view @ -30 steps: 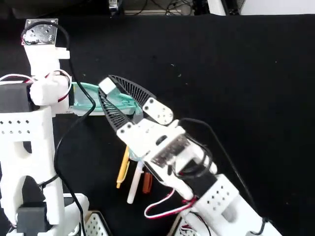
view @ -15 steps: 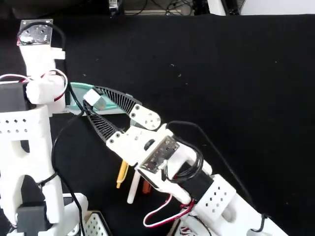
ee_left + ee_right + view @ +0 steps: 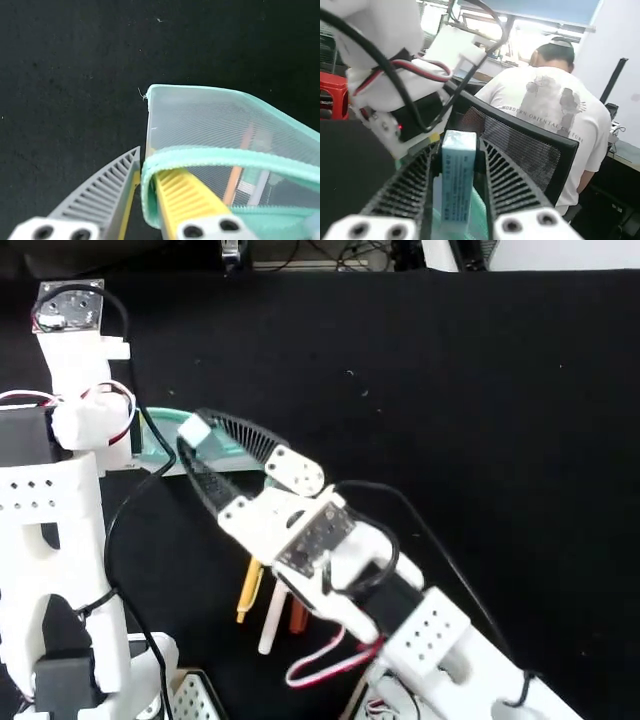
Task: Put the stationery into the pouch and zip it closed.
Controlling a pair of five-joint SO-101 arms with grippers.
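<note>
Pouch point(image 3: 162, 440) of teal mesh lies at the left of the counter point(image 3: 480, 390) in the high view, just beside the white left arm. In the left wrist view the left tool point(image 3: 147, 162) is clenched on the pouch's point(image 3: 215, 125) open rim near one end, its yellow finger inside the mouth and its grey finger outside. An orange stick point(image 3: 239, 162) and some pale items show through the mesh, already inside. The right arm comes up from the lower right of the high view, and the right tool point(image 3: 196, 432) sits over the pouch, grasping an eraser point(image 3: 194, 428) between its black ribbed fingers. In the right wrist view the right tool point(image 3: 459, 146) holds the pale blue eraser point(image 3: 457, 185) upright, with teal mesh just beneath it. Lower in the high view, three pieces lie side by side on the counter, partly under the right arm: a yellow pen point(image 3: 248, 592), a white pen point(image 3: 272, 618) and a brown pen point(image 3: 298, 614).
</note>
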